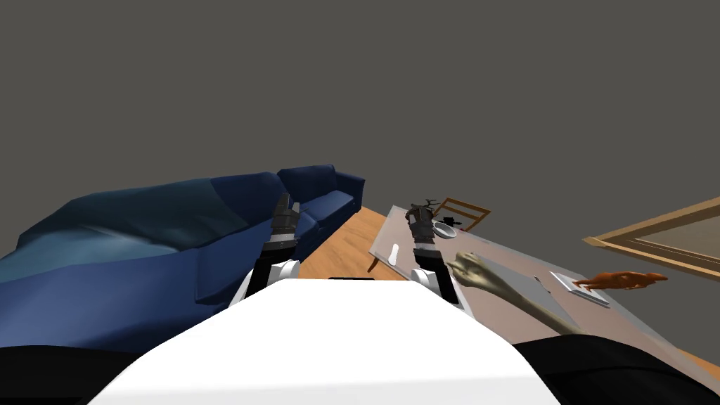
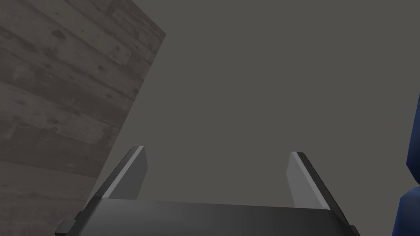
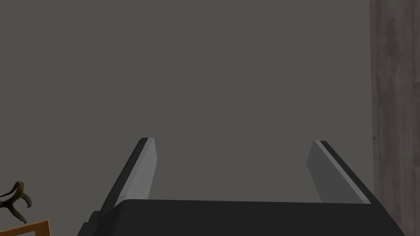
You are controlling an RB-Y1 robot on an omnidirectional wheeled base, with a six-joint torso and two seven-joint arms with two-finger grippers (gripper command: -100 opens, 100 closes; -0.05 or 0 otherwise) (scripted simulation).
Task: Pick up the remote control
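A small white oblong thing, likely the remote control (image 1: 394,253), lies on the near left part of the low grey table (image 1: 394,228). My right gripper (image 1: 420,213) hangs over the table just right of the remote and a little beyond it. Its fingers stand wide open with nothing between them (image 3: 233,141). My left gripper (image 1: 284,204) is held up in front of the blue sofa (image 1: 176,239), open and empty too (image 2: 217,151).
On the table are a pale bowl (image 1: 444,229), a dark branching ornament (image 1: 422,206), a flat grey slab (image 1: 517,281), a bone-coloured hand-like figure (image 1: 492,280) and an orange thing (image 1: 622,280) on a white plate. A wooden frame (image 1: 465,211) stands beyond. Wooden floor (image 1: 348,246) runs between sofa and table.
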